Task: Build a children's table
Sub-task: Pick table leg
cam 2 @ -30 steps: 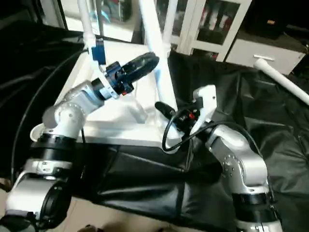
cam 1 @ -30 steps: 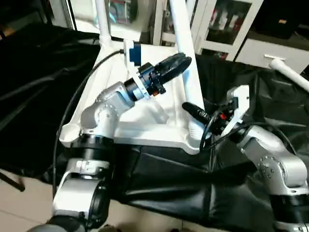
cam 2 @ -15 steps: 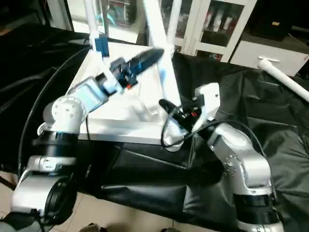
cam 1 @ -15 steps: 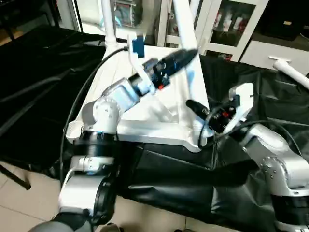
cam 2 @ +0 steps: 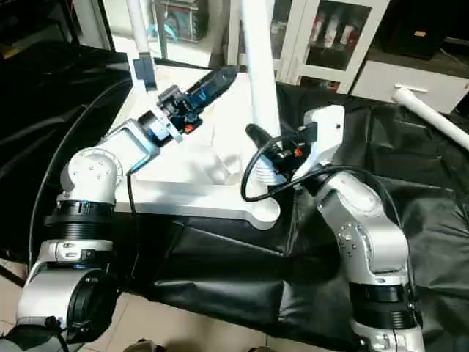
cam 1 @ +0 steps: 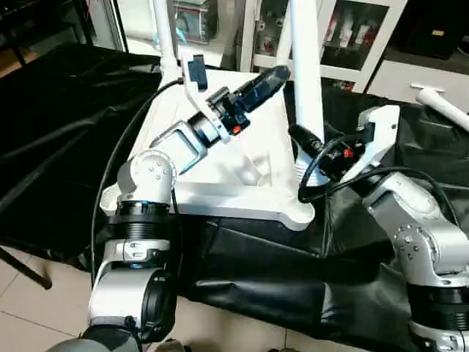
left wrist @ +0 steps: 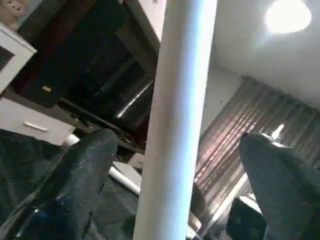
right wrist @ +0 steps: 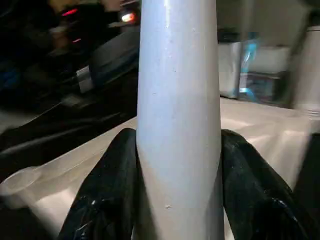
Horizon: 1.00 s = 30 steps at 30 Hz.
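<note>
The white tabletop [cam 1: 220, 172] lies underside up on the black cloth. A white leg [cam 1: 305, 81] is held upright, clear of its near right corner socket [cam 1: 302, 213]. My right gripper [cam 1: 303, 139] is shut on this leg low down; the right wrist view shows the leg [right wrist: 177, 110] pressed between both black fingers [right wrist: 107, 190]. My left gripper [cam 1: 271, 76] sits higher, just left of the same leg, and is open: in the left wrist view its fingers [left wrist: 82, 167] stand wide on either side of the leg [left wrist: 177, 115] without touching. Another leg [cam 1: 163, 33] rises from the far left corner.
A loose white leg [cam 1: 442, 107] lies on the black cloth [cam 1: 66, 110] at the back right. White glass-door cabinets [cam 1: 344, 37] stand behind the work surface. A black cable [cam 1: 121, 150] loops from my left arm over the tabletop's left edge.
My left gripper has opened and let go of the leg. The leg, still held by my right gripper, is now more upright. The camera has also shifted.
</note>
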Available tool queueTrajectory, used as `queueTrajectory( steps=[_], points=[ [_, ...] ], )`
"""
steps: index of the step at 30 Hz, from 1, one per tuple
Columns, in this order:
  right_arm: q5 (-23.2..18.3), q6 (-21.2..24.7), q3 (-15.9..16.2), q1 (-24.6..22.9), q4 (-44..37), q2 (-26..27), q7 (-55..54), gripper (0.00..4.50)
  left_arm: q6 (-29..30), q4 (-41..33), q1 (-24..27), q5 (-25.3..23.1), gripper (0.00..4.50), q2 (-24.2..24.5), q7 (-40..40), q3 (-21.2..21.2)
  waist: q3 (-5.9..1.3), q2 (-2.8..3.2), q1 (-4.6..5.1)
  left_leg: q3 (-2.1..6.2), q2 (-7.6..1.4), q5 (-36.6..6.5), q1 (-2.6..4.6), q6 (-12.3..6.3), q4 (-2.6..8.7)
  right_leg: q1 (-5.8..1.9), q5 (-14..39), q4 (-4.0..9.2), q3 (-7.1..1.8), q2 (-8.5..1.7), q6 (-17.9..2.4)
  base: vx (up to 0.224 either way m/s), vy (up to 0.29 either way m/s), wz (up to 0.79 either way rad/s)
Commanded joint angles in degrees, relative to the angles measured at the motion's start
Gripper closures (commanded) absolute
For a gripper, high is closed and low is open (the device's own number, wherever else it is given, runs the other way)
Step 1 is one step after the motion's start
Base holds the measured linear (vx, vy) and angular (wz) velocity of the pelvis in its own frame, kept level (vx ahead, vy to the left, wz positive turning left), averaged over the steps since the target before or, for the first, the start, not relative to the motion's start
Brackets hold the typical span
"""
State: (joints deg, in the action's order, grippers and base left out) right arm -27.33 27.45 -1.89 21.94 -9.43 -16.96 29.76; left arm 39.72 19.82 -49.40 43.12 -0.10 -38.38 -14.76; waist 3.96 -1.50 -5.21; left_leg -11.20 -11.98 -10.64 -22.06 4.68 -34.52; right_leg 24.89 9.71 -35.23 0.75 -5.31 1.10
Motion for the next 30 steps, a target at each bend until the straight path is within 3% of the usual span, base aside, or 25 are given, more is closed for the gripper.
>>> queueTrajectory(
  steps=[1, 5, 8, 12, 14, 17, 18, 20, 23, 30],
  points=[
    [0.3, 0.91, 1.42, -1.05, -2.08, -0.77, 1.25, 2.67, 1.04, -1.2, -0.59, 0.65, 0.04, -0.42, 0.46, 0.66, -4.75, -0.44, -0.13, -0.12, 0.1, -2.93, 0.88, -4.23, 3.21, -4.24, -3.42, 2.56, -0.61, -0.84, -14.72, 0.0, 0.0, 0.0],
    [1.42, 0.66, 3.86, -2.01, -2.25, -1.07, 2.51, 2.67, 1.15, -0.36, -0.54, -1.29, 0.0, -1.08, 1.22, 2.54, -4.65, -0.11, -0.17, -0.03, 0.05, -4.56, 0.97, -3.73, 3.32, -4.11, -1.16, 2.81, -0.65, -0.89, -14.13, 0.0, 0.0, 0.0],
    [1.92, 0.7, 3.54, -1.64, -1.57, -1.17, 1.87, 2.67, 2.18, 0.58, -1.31, -0.54, 0.19, -1.42, 3.71, 1.89, -4.55, 0.28, -0.12, -0.01, 0.07, -5.9, 0.99, -2.91, 3.36, -4.01, 0.16, 2.92, -0.65, -0.87, -13.76, 0.0, 0.0, 0.0],
    [2.15, 0.44, 2.98, -1.43, -1.15, -1.09, 1.31, 2.67, 3.46, 0.96, -1.8, -0.02, 0.59, -1.4, 4.44, 1.34, -4.62, 0.06, -0.12, 0.04, 0.15, -6.14, 0.93, -2.54, 3.42, -4.07, 1.08, 3.04, -0.62, -0.86, -13.3, 0.0, 0.0, 0.0],
    [2.21, 0.31, 2.73, -1.37, -0.92, -1.01, 1.05, 2.67, 4.63, 1.01, -2.15, 0.34, 0.7, -1.4, 5.76, 0.9, -4.59, -0.45, -0.11, 0.01, 0.15, -6.22, 0.87, -2.6, 3.43, -4.09, 1.45, 3.1, -0.61, -0.85, -13.09, 0.0, 0.0, 0.0],
    [2.29, 0.21, 2.8, -1.47, -0.84, -0.98, 0.93, 2.67, 5.61, 0.21, -2.3, 0.96, 0.97, -1.35, 6.91, 0.62, -4.48, 0.24, -0.1, 0.09, 0.16, -6.49, 0.87, -2.52, 3.45, -3.94, 2.05, 3.14, -0.59, -0.84, -12.98, 0.0, 0.0, 0.0],
    [2.42, 0.13, 2.96, -1.45, -0.77, -1.08, 0.99, 2.67, 5.78, -0.19, -2.28, 0.77, 1.06, -1.07, 6.75, 1.04, -4.53, 0.78, -0.14, 0.17, 0.18, -6.33, 0.93, -2.35, 3.43, -3.92, 1.4, 3.04, -0.58, -0.83, -13.05, 0.0, 0.0, 0.0],
    [2.54, 0.14, 2.92, -1.28, -0.69, -1.29, 1.12, 2.67, 5.84, -0.23, -2.4, 0.16, 1.28, -0.63, 6.24, 1.78, -4.57, 0.43, -0.01, 0.13, 0.24, -6.03, 0.89, -2.45, 3.42, -4.03, 0.28, 3.04, -0.55, -0.7, -13.18, 0.0, 0.0, 0.0],
    [2.82, 0.14, 2.76, -0.81, -0.54, -1.62, 1.42, 2.67, 5.53, -0.01, -2.68, -0.88, 1.37, 0.07, 5.12, 2.96, -4.61, 0.51, -0.01, 0.15, 0.25, -5.79, 0.91, -2.53, 3.39, -4.09, -0.52, 2.96, -0.52, -0.69, -13.52, 0.0, 0.0, 0.0],
    [3.29, -0.46, 2.86, -0.39, 0.46, -1.9, 1.8, 2.67, 5.67, -1.39, -2.12, -2.49, 2.05, 1.47, 4.35, 5.1, -4.82, 0.44, -0.07, 0.13, 0.17, -5.37, 0.93, -2.71, 3.31, -4.18, -0.79, 2.85, -0.52, -0.78, -13.94, 0.0, 0.0, 0.0]
  ],
)
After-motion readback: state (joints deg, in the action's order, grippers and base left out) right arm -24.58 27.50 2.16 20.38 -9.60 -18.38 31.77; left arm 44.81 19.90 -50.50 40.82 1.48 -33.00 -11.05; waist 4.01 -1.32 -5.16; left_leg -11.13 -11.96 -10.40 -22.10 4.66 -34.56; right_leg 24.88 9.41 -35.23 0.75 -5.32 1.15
